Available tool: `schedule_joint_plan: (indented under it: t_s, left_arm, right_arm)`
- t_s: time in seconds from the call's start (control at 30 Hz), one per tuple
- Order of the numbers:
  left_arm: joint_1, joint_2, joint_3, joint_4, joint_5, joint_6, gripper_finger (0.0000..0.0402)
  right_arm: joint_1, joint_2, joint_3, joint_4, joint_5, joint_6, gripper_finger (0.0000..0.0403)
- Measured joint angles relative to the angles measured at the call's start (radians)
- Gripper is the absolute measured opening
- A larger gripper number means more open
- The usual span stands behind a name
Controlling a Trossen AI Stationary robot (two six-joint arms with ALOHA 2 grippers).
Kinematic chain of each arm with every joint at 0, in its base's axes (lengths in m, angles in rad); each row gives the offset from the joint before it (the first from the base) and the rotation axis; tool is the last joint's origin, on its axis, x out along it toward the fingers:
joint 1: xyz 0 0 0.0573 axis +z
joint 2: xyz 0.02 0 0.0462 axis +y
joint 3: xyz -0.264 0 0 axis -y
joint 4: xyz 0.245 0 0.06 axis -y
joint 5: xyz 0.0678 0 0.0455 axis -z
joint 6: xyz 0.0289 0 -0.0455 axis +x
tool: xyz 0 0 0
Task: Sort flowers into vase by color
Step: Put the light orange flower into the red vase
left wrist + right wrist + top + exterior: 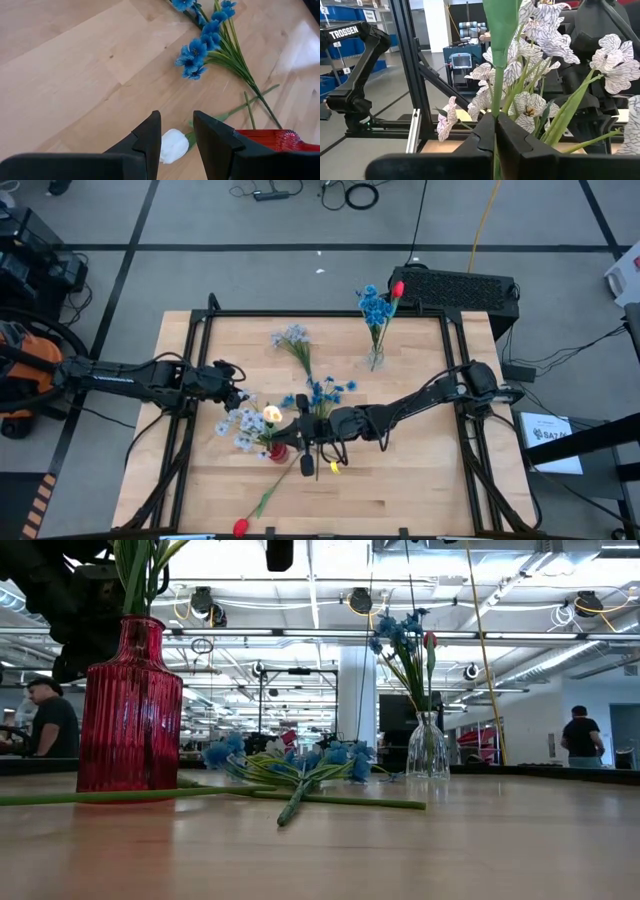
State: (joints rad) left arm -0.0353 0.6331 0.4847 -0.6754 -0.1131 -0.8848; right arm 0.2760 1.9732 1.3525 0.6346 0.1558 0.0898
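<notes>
The right gripper [300, 432] pinches a thin green flower stem [496, 95] between closed fingers [485, 137], just above the ribbed red glass vase [130, 710] holding pale blue-white flowers [240, 425]. The left gripper [240, 393], fingers [150, 137] spread, hovers over a white bloom [173, 145] beside that vase. Bright blue flowers [320, 393] lie on the wooden counter [420, 480]; a clear glass vase [375, 358] holds further blue flowers and one red bud.
</notes>
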Motion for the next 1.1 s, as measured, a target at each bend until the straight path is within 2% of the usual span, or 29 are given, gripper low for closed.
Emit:
schedule_joint_plan:
  t_s: [0.43, 1.1]
  left_arm:
    - [0.000, 0.000, 0.000, 0.000, 0.001, 0.000, 0.0120]
    - [0.000, 0.002, 0.000, 0.005, 0.004, 0.000, 0.0120]
  right_arm:
    - [-0.006, -0.035, -0.002, -0.053, 0.007, -0.025, 0.0000]
    - [-0.010, 0.031, -0.002, -0.110, -0.002, -0.023, 0.0000]
